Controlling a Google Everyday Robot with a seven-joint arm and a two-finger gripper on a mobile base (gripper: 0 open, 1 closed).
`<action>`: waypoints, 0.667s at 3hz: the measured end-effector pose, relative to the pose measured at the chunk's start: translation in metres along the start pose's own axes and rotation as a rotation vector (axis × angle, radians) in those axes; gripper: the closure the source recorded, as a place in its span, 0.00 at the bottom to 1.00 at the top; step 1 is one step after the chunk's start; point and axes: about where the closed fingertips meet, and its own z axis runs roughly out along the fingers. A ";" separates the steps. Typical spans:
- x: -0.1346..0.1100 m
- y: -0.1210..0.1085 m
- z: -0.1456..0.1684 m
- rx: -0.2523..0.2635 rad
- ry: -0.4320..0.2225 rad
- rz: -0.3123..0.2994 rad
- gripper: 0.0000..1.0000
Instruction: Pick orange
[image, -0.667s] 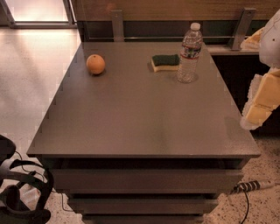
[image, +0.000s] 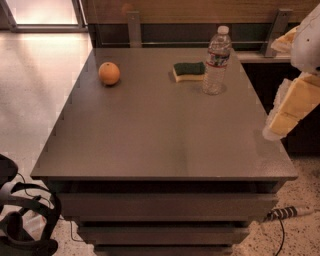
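Gripper (image: 292, 107) hangs at the scene's right edge, beside the table (image: 150, 145); it is open. Orange (image: 109, 73) sits far left on the table, well apart from it. Sponge (image: 188, 70) and water bottle (image: 216, 61) stand between them, far side. Step looks like early approach; next move needs a long reach left, clearing the bottle.

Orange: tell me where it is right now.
In the camera view the orange sits at the far left of the table, left of the sponge and bottle; the gripper hangs beside the right edge.
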 end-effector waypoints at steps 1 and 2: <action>-0.014 -0.012 0.013 0.063 -0.074 0.110 0.00; -0.039 -0.026 0.045 0.071 -0.196 0.176 0.00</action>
